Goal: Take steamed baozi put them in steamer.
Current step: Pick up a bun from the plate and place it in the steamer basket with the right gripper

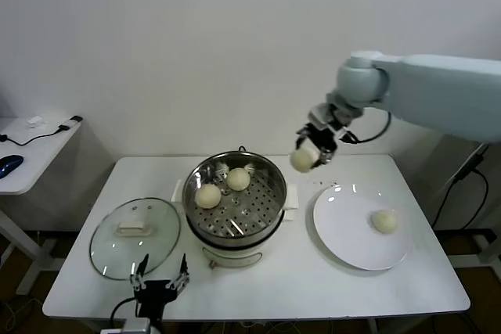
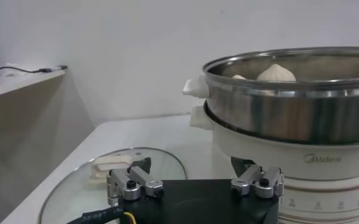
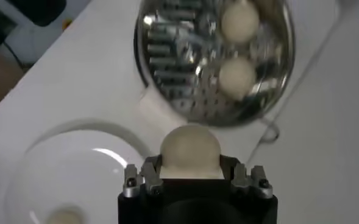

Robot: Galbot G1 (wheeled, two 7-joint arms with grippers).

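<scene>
The steamer [image 1: 270, 213] stands at mid-table, a shiny steel pot on a cream base, with two baozi [image 1: 207, 195] [image 1: 239, 179] on its perforated tray. My right gripper [image 1: 307, 156] hangs in the air just right of the pot's rim, shut on a third baozi [image 1: 302, 160] [image 3: 189, 148]. Below it, the right wrist view shows the steamer [image 3: 167, 61] with its two buns. One more baozi [image 1: 383, 221] lies on the white plate [image 1: 344, 224]. My left gripper [image 1: 160, 279] [image 2: 194, 173] rests open at the table's front edge, holding nothing.
A round glass lid [image 1: 135, 237] with a white handle lies flat left of the steamer. A side table [image 1: 31, 154] with a cable and a blue mouse stands at far left. The wall runs close behind the table.
</scene>
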